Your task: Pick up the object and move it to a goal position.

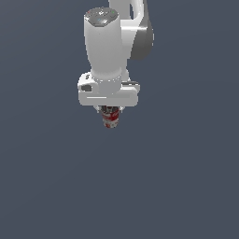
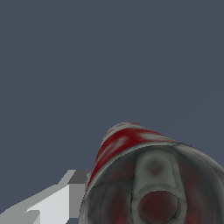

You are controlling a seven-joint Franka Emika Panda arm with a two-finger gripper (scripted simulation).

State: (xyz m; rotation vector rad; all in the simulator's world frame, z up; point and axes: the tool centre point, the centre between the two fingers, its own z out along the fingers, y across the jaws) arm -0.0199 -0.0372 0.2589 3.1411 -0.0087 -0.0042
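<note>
The object is a small red can (image 1: 110,119) with white and dark label marks, and it hangs just under the white hand of the arm in the exterior view. My gripper (image 1: 110,112) is shut on the can, whose lower half sticks out below the hand. Up close in the wrist view, the can (image 2: 144,175) shows its greyish top with the pull tab, and its red and white side slants away. One grey finger (image 2: 65,197) presses against the can's side. The other finger is hidden behind the can.
A plain dark blue-grey surface (image 1: 186,186) fills both views around the arm. The white arm body (image 1: 105,46) rises above the hand. No other object or marker shows.
</note>
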